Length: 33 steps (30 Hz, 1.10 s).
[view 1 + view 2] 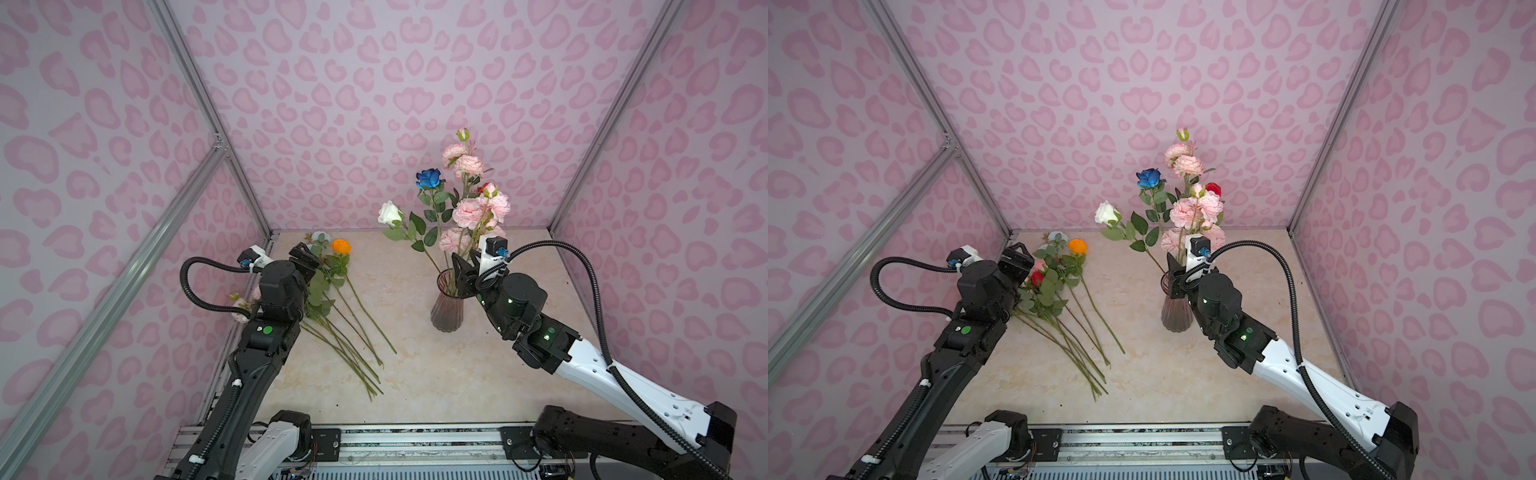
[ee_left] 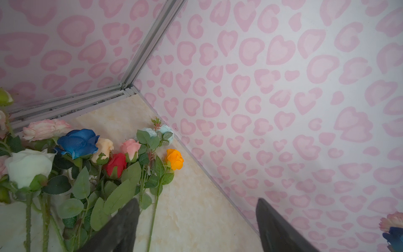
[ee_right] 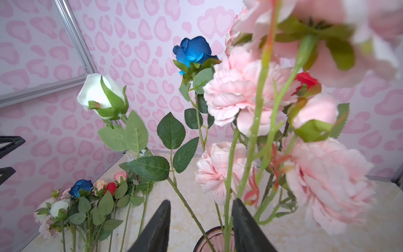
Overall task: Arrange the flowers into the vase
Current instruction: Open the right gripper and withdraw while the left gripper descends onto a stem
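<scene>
One vase (image 1: 446,311) holds one white rose (image 1: 390,213), one dark blue rose (image 1: 429,178), one red rose (image 1: 1213,188), at least five open pink peony heads (image 1: 467,212) and two buds (image 1: 462,134). In the left wrist view, the pile on the table (image 1: 415,374) counts one white head (image 2: 28,167), one dark blue head (image 2: 77,143), one peach head (image 2: 104,148), one pink head (image 2: 130,147), one red head (image 2: 116,163), one orange head (image 2: 174,159), two light blue heads (image 2: 166,131) and one pale ruffled head (image 2: 45,128). More heads at that view's edge are cut off and cannot be counted.
</scene>
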Tool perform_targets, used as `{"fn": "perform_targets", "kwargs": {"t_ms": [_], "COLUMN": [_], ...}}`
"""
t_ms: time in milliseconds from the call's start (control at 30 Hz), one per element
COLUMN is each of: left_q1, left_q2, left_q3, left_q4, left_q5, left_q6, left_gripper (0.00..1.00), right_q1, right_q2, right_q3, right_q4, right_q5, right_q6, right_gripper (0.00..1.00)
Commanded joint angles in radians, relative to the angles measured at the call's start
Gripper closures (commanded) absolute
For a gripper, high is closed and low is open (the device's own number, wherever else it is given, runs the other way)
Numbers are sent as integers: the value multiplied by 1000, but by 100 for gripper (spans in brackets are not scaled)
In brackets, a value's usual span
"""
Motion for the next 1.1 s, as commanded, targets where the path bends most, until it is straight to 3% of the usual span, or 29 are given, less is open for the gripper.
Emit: {"fn": "perform_targets", "kwargs": {"t_ms": [0,600,1067], "left_q1": [1,1,1], "left_q2": [6,37,79], "left_q3": [7,7,12], "left_q4": [17,8,4], "left_q5": [11,14,31], "left_q6": [9,0,-2], "left_gripper": [15,16,16], "right_q1": [2,88,150], "right_q2": [-9,-117,-109], "right_q3": [-14,1,25], "right_q4": [-13,-106,-126], "right_q5": [-1,19,-11], "right_q6": [11,20,-56], "right_gripper": [53,54,54]}}
